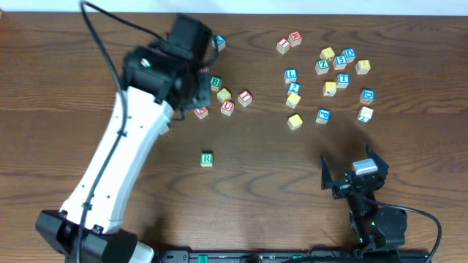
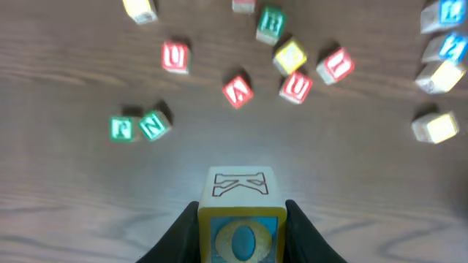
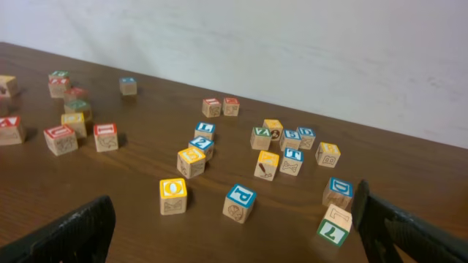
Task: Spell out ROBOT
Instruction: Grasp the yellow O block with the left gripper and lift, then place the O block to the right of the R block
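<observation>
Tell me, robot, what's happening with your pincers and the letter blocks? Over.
Left pincer shut on O cube. Right pincer open, empty. R cube sits alone, nothing crowding it.

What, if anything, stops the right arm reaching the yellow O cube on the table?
Probably nothing, so likely yes: the right gripper is open and the yellow O cube stands apart from its neighbours.

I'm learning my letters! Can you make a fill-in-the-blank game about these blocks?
The left pincer grips a cube with K on one face and a yellow ___ on another.
The right pincer is ___ and holds nothing.
The green cube lying alone, apart from the rest, shows the letter ___.
Missing words: O; open; R.
</observation>
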### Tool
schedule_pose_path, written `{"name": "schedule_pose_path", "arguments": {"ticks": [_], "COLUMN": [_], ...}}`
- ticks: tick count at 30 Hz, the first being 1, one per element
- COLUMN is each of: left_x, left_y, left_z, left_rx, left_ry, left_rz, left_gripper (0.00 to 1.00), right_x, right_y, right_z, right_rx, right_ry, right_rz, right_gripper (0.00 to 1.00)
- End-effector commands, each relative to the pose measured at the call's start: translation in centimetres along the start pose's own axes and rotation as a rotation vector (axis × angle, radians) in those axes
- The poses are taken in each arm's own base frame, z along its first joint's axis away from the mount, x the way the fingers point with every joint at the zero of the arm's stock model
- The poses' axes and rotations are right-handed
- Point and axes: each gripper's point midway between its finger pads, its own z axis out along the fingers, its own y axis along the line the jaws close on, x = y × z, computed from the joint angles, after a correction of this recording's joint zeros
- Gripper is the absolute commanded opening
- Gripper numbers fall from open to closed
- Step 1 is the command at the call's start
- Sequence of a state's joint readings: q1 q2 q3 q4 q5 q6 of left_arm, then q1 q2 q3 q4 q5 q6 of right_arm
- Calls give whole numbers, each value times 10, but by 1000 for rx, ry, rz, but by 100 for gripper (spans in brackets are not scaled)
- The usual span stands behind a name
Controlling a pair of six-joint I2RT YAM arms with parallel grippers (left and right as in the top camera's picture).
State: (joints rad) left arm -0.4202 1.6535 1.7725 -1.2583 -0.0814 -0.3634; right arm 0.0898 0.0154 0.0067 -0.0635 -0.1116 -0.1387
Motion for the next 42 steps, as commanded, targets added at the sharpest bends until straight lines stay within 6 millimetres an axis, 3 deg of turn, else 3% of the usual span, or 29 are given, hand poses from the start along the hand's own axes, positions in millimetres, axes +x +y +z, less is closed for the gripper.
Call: {"name": "schedule_pose_path", "arguments": {"ticks": [1, 5, 7, 12, 20, 27, 32, 42], "left_x": [44, 94, 108, 135, 151, 149, 152, 155], "left_y": [-10, -37, -52, -56, -49, -54, -58, -51], "left_z": [38, 75, 82, 108, 133, 142, 163, 170], "left_rx": [-23, 9, 26, -3, -4, -2, -19, -45], "left_ry": [58, 70, 67, 58, 54, 52, 70, 60], "left_rz": [-16, 26, 31, 17, 3, 7, 23, 27], "left_gripper": [8, 8, 8, 8, 8, 8, 8, 8], "right_x": [0, 0, 0, 0, 0, 0, 0, 0], "right_y": [0, 0, 0, 0, 0, 0, 0, 0], "right_z": [0, 0, 0, 0, 0, 0, 0, 0], "right_rx": [0, 0, 0, 0, 0, 0, 0, 0], "right_ry": [1, 1, 1, 1, 1, 1, 1, 1], "right_rz": [11, 11, 11, 11, 11, 11, 11, 11], "right_gripper": [99, 99, 99, 99, 99, 99, 99, 99]}}
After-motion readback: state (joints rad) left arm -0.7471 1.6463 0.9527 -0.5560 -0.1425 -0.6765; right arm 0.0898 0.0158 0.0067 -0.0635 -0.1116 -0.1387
